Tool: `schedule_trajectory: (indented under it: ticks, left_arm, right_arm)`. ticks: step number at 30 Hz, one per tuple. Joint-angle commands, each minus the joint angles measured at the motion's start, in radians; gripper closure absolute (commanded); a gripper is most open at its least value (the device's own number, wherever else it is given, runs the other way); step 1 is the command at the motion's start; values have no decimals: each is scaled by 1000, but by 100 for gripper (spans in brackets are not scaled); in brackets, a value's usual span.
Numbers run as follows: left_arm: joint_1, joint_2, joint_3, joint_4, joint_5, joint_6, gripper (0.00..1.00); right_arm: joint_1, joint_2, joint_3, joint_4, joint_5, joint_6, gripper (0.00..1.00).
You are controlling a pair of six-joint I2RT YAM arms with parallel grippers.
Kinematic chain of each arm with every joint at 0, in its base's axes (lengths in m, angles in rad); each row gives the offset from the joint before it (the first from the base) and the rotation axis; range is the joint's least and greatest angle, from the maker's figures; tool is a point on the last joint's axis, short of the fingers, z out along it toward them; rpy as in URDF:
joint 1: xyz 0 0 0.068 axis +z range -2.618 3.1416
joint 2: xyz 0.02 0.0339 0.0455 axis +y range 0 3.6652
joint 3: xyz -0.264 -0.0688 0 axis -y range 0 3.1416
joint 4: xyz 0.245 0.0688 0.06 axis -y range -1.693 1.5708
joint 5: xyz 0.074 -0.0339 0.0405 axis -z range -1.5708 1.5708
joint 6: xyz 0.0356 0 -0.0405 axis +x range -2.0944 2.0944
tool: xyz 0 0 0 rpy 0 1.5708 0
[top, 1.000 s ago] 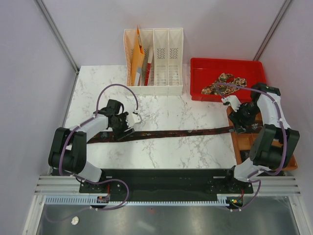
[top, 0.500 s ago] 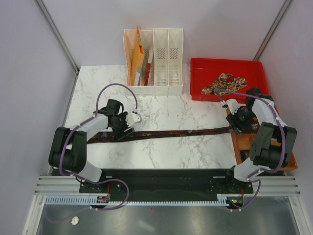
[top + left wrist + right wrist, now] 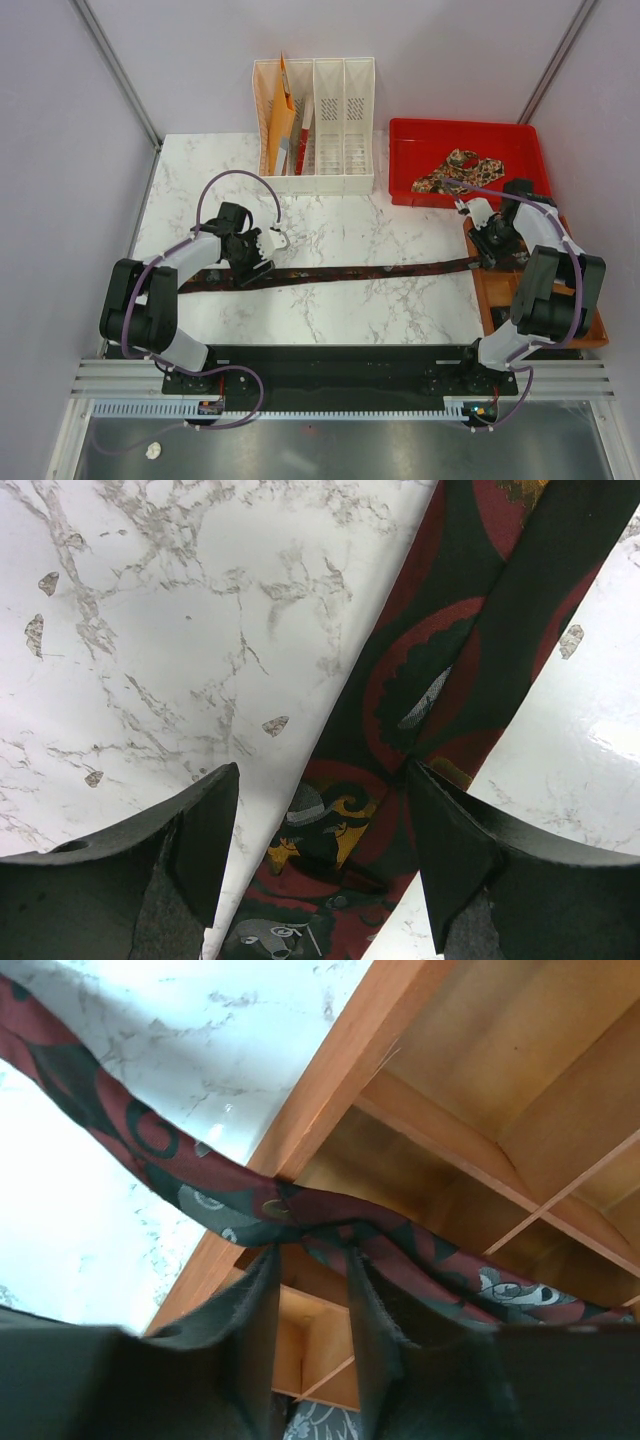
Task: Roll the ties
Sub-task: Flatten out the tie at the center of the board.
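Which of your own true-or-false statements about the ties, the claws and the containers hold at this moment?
1. The maroon tie lies stretched across the marble table. True.
2. The left claw is shut on that tie. False: its fingers stand open, one beside it and one over it.
3. The paisley tie lies in the red bin. True.
4. The orange folders stand at the right end of the white file rack. False: they stand at its left end.
5. The maroon tie's right end reaches over the wooden box. True.
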Motion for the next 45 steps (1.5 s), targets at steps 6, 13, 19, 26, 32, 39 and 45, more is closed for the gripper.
schedule_trajectory:
  ticks: [6, 13, 19, 26, 32, 39, 45]
  left_arm:
    - [-3, 49, -19, -43, 19, -33, 25]
    - [-3, 57, -17, -44, 15, -37, 25]
    - [-1, 20, -23, -46, 22, -53, 22]
    - [14, -64, -5, -72, 90, -74, 4]
    - [71, -153, 55, -123, 198, -96, 2]
    - [192, -219, 127, -161, 388, -191, 1]
    - [303, -238, 113, -159, 407, -295, 2]
  right_arm:
    - [0, -16, -6, 127, 91, -2, 87]
    - [-6, -58, -6, 136, 107, 5, 100]
    - [-38, -127, 161, 1, -48, 56, 100]
    - [-35, -202, 272, -152, -260, 154, 100]
    - [46, -245, 301, -197, -439, 286, 100]
    - [367, -285, 192, -2, -502, 568, 100]
    - [685, -199, 77, 329, -470, 864, 100]
